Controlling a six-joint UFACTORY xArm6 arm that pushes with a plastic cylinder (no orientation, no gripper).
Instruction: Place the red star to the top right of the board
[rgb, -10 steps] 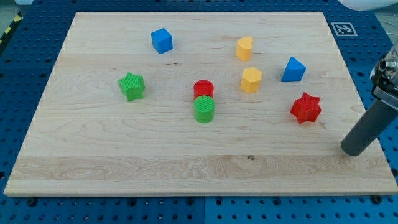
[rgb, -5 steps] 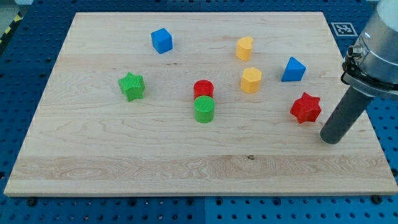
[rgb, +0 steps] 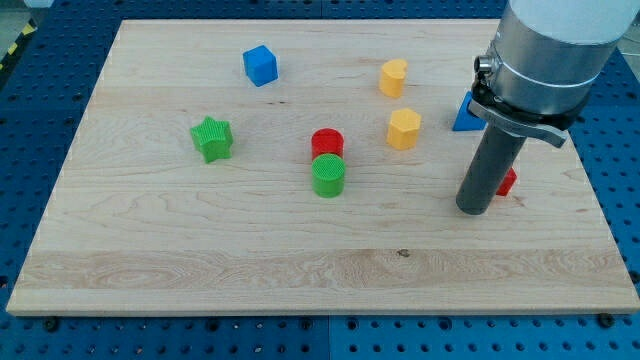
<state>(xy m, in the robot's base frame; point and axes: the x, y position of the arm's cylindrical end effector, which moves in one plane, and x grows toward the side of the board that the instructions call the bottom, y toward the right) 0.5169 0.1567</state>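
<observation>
The red star (rgb: 508, 182) lies at the right of the board, mostly hidden behind my rod; only a small red part shows on the rod's right side. My tip (rgb: 474, 209) rests on the wooden board (rgb: 200, 250) just below and left of the red star, close to it or touching it. The blue triangular block (rgb: 462, 117) lies above the star, partly covered by the arm.
A yellow block (rgb: 404, 129) and a second yellow block (rgb: 393, 77) lie left of the arm. A red cylinder (rgb: 326, 143) touches a green cylinder (rgb: 328, 176) at the middle. A green star (rgb: 212, 138) and a blue cube (rgb: 260, 65) lie further left.
My tip has slid left along the board from the right edge to the lower left of the red star. The rod now covers most of the star.
</observation>
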